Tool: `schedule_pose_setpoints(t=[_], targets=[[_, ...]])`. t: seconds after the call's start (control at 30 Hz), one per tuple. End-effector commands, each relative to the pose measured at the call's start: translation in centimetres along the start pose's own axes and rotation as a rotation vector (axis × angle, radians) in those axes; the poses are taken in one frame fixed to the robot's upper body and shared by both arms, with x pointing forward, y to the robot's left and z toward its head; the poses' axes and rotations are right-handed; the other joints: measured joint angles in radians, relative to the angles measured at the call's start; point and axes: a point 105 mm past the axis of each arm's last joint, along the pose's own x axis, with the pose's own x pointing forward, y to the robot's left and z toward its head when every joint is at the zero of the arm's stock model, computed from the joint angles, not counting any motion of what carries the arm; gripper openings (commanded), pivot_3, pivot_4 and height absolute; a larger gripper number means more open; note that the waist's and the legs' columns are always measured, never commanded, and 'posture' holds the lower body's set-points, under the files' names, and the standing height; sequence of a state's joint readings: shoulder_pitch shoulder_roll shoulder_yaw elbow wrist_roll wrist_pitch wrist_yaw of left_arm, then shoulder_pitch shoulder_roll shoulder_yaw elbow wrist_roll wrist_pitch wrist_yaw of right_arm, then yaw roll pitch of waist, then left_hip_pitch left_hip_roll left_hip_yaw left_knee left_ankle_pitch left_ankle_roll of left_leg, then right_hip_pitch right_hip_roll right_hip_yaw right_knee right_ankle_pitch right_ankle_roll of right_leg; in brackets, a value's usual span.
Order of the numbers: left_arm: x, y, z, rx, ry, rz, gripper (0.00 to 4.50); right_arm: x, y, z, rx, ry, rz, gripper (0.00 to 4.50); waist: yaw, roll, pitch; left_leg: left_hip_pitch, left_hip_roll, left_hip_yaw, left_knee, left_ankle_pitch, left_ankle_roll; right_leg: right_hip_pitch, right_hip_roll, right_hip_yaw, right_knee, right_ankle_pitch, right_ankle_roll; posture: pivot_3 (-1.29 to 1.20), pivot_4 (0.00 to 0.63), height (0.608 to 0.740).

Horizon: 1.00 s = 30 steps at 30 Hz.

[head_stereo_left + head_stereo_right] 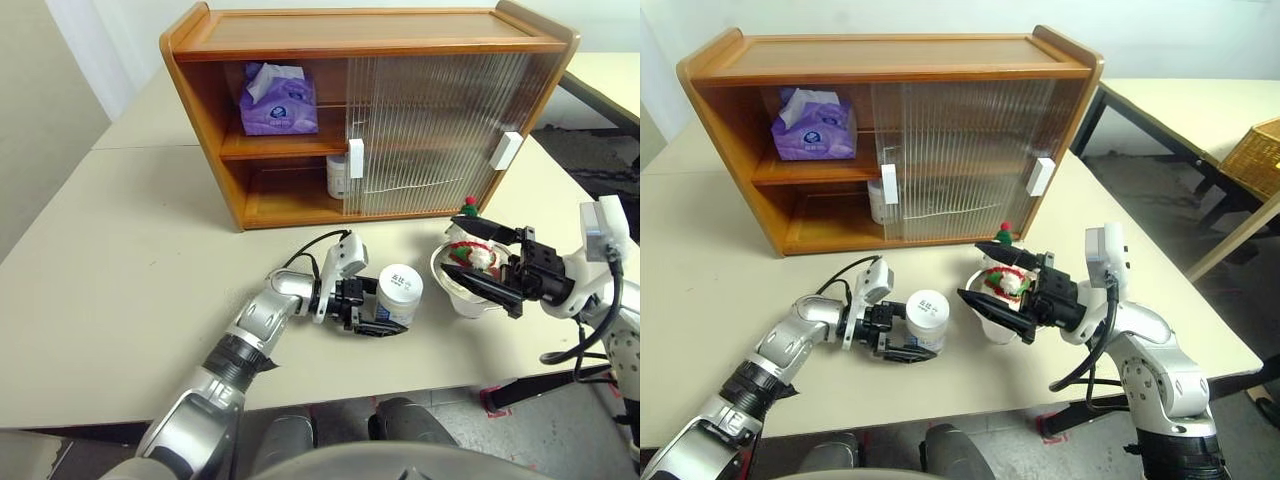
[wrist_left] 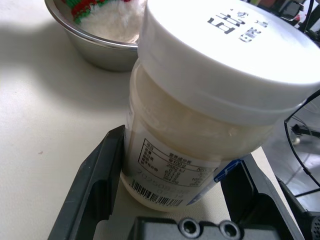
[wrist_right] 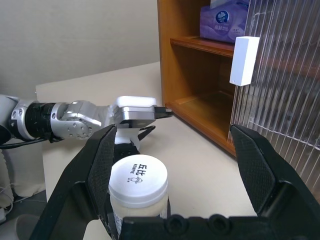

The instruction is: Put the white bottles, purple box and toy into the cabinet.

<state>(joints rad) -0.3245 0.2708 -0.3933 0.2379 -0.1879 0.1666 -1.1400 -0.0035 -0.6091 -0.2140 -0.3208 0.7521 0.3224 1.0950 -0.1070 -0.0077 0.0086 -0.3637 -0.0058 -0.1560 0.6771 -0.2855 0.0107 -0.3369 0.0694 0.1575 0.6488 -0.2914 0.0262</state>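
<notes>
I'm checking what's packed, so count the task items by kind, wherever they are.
White bottles: 2, one on the table, one in the cabinet
Purple box: 1
Toy: 1
Total: 4

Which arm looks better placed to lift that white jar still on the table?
Left. Its gripper already has jaws on either side of the white bottle; the right gripper hangs open over the toy.

The room is bright with soft, even light. My worktop (image 1: 120, 260) looks pale and clean, with only faint shadows under my arms. Up close, my white bottle (image 2: 200, 125) looks big, bent and a bit fuzzy.
</notes>
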Motion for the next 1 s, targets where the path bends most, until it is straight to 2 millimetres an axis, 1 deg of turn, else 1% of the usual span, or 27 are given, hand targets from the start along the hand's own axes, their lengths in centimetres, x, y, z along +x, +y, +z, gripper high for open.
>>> schedule_pose_setpoints(t=[0.03, 0.07, 0.2, 0.27, 0.4, 0.47, 0.6, 0.63, 0.7, 0.83, 1.0], targets=[[-2.2, 2.4, 0.5, 0.066, -0.026, 0.213, 3.18, 0.4, 0.4, 0.4, -0.007, 0.002, 0.027, 4.50, -0.003, 0.000, 0.000, 0.000, 0.000, 0.000, 0.000, 0.000, 0.000, 0.000, 0.000, 0.000, 0.000, 0.000, 0.000, -0.20, 0.014, 0.740], [-2.6, 2.6, 0.7, 0.071, -0.031, 0.245, 3.18, 0.4, 0.4, 0.4, -0.006, 0.002, 0.029, 4.50, -0.004, 0.000, 0.000, 0.000, 0.000, 0.000, 0.000, 0.000, 0.000, 0.000, 0.000, -0.001, 0.000, 0.000, 0.000, -0.20, 0.014, 0.740], [-5.6, 4.2, 1.2, 0.079, -0.053, 0.462, 3.18, 0.6, 0.8, 0.4, -0.004, 0.003, 0.065, 4.50, -0.010, 0.001, 0.001, 0.000, -0.004, 0.001, 0.000, 0.000, 0.000, -0.001, 0.002, -0.002, 0.000, 0.000, -0.001, -0.20, 0.014, 0.740], [-6.7, 4.7, 1.4, 0.079, -0.060, 0.545, 3.18, 0.6, 1.0, 0.4, -0.006, 0.007, 0.080, 4.50, -0.010, 0.001, 0.001, 0.000, -0.006, 0.001, -0.001, 0.000, -0.001, -0.001, 0.002, -0.002, 0.000, 0.000, -0.001, -0.18, 0.011, 0.740], [-11.3, 7.2, 2.0, 0.060, -0.077, 0.874, 3.18, 1.0, 1.3, 0.5, -0.001, -0.001, 0.124, 4.50, -0.008, 0.000, 0.001, -0.001, -0.007, 0.002, -0.001, 0.000, -0.001, -0.001, 0.001, -0.002, 0.000, -0.001, -0.001, -0.17, 0.009, 0.740], [-12.6, 8.0, 2.1, 0.077, -0.055, 0.966, 3.18, 1.2, 1.4, 0.4, 0.000, 0.001, 0.136, 4.50, -0.006, -0.001, 0.002, 0.000, -0.007, 0.002, -0.001, 0.001, -0.001, -0.001, 0.001, -0.002, 0.000, -0.001, -0.001, -0.16, 0.009, 0.740], [-13.2, 9.2, 2.4, 0.098, -0.028, 1.060, 3.18, 1.5, 1.3, 0.2, -0.001, 0.009, 0.148, 4.50, 0.004, -0.001, 0.002, 0.000, -0.008, 0.003, 0.000, 0.001, -0.002, -0.001, 0.001, -0.002, 0.000, 0.000, -0.003, -0.15, 0.008, 0.740], [-13.4, 9.6, 2.4, 0.092, -0.024, 1.097, 3.18, 1.5, 1.2, 0.2, -0.001, 0.012, 0.150, 4.50, 0.007, -0.001, 0.002, 0.000, -0.008, 0.002, 0.000, 0.001, -0.002, 0.000, 0.001, -0.002, 0.000, 0.002, -0.007, -0.15, 0.008, 0.740], [-13.8, 10.3, 2.4, 0.065, -0.032, 1.167, 3.18, 1.6, 1.2, 0.2, -0.003, 0.015, 0.152, 4.50, 0.012, -0.002, 0.003, 0.000, -0.008, 0.002, 0.000, 0.001, -0.002, 0.000, 0.001, -0.002, 0.000, 0.003, -0.008, -0.15, 0.008, 0.740], [-13.8, 11.8, 2.4, 0.055, -0.014, 1.254, 3.18, 1.6, 1.2, 0.1, -0.003, 0.015, 0.149, 4.50, 0.013, -0.003, 0.003, 0.000, -0.008, 0.003, 0.000, 0.001, -0.002, 0.000, 0.001, -0.003, 0.000, 0.005, -0.009, -0.15, 0.008, 0.740], [-13.3, 13.6, 2.5, 0.011, -0.015, 1.321, 3.18, 1.6, 1.3, 0.2, -0.002, 0.017, 0.145, 4.50, 0.014, -0.004, 0.004, 0.002, -0.008, 0.007, 0.001, 0.002, -0.002, 0.002, 0.001, -0.003, 0.000, 0.009, -0.001, -0.16, 0.012, 0.740]])
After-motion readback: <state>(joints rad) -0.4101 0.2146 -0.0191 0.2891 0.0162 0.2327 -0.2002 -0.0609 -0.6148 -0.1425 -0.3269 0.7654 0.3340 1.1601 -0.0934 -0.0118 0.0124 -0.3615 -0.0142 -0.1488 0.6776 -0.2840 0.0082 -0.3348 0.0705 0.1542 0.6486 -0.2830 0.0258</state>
